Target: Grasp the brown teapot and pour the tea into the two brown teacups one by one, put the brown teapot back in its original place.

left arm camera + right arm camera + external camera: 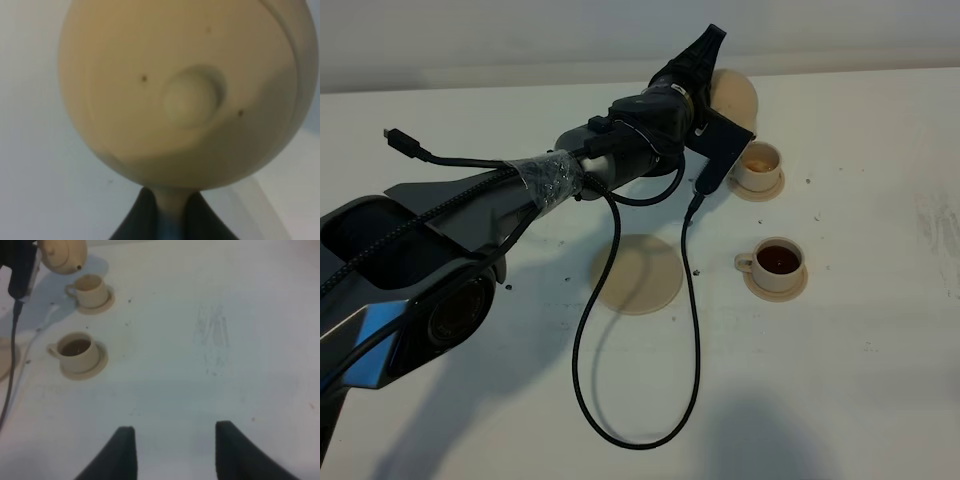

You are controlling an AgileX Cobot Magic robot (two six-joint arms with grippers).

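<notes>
Beside farther teacup (758,163), tilted teapot (735,95), nearer teacup (778,262) holding dark tea

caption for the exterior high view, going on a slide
Left gripper holds the brown teapot above the far teacup while the near teacup already holds dark tea.

- Got the right end effector (175,456) up close, jaws spread wide, hanging over the white worktop (215,340).
- Can see the brown teapot (62,254) far off, tipped, spout just above the far teacup (89,289).
- Noticing dark tea in the near teacup (75,352), and small saucers (106,302) under both cups.
- Also catching a black cable (13,340) trailing down beside the cups, past a sliver of the big saucer (3,357).
</notes>
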